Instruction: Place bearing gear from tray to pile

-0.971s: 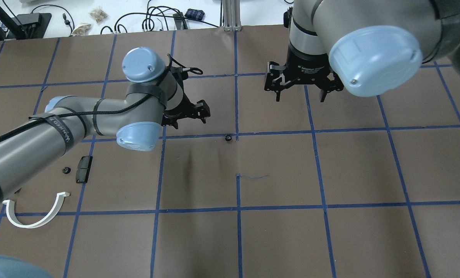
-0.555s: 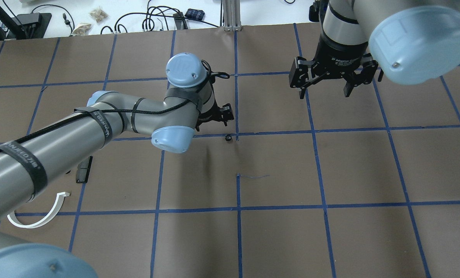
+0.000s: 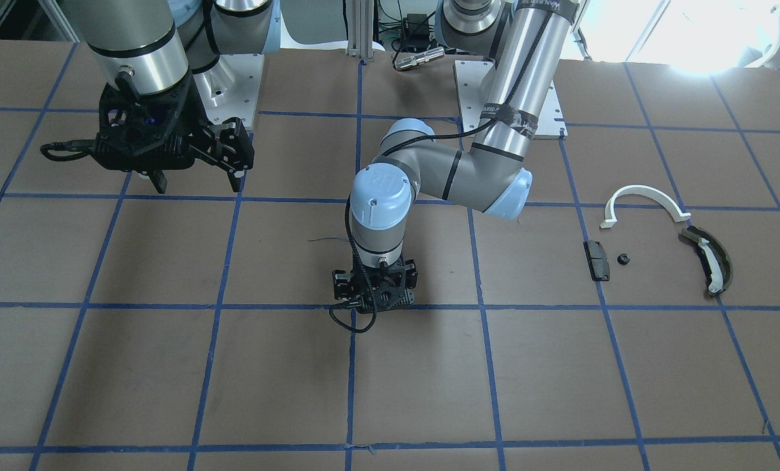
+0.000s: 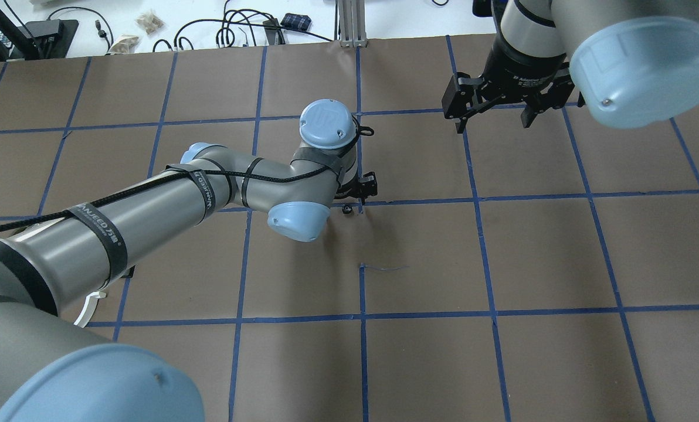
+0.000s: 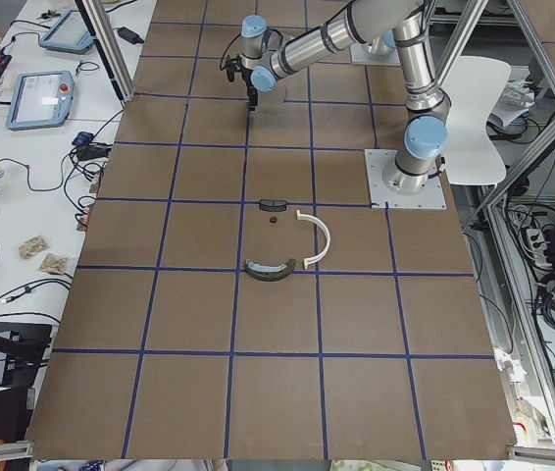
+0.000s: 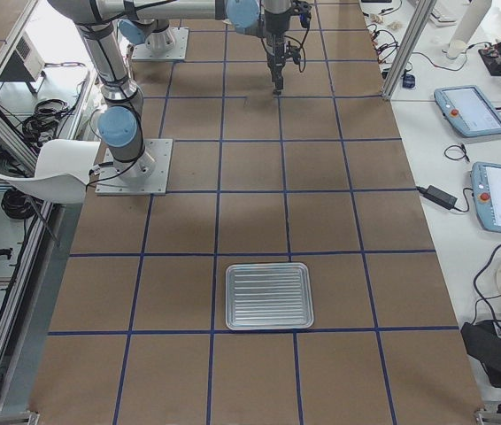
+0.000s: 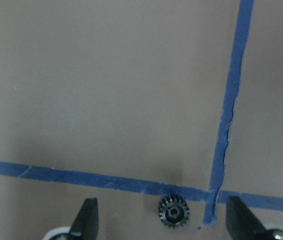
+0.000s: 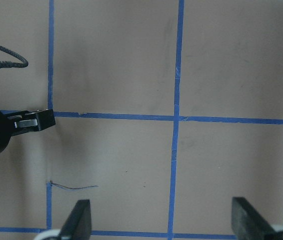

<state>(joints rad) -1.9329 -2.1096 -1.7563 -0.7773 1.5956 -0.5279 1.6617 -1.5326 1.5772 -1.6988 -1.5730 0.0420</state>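
The bearing gear (image 7: 174,212), a small black toothed wheel, lies on the brown table beside a crossing of blue tape lines (image 4: 346,208). My left gripper (image 7: 164,221) hangs open right over it, one finger on each side and neither touching; the gripper (image 3: 375,294) hides the gear in the front-facing view. The pile sits at the table's left end: a white half-ring arc (image 3: 645,195), a dark olive curved piece (image 3: 710,258), a black block (image 3: 596,260) and another small gear (image 3: 622,259). The metal tray (image 6: 268,295) lies at the opposite end. My right gripper (image 4: 494,124) is open and holds nothing.
Blue tape lines (image 4: 478,201) divide the brown table into squares. A short loose thread (image 4: 384,268) lies near the middle. Cables and small items (image 4: 232,29) sit past the far edge. Both arm bases (image 3: 508,98) stand on plates at the robot's side.
My left arm has swung right and now holds its open gripper over the gear. The right arm has pulled back and to the right, still open.
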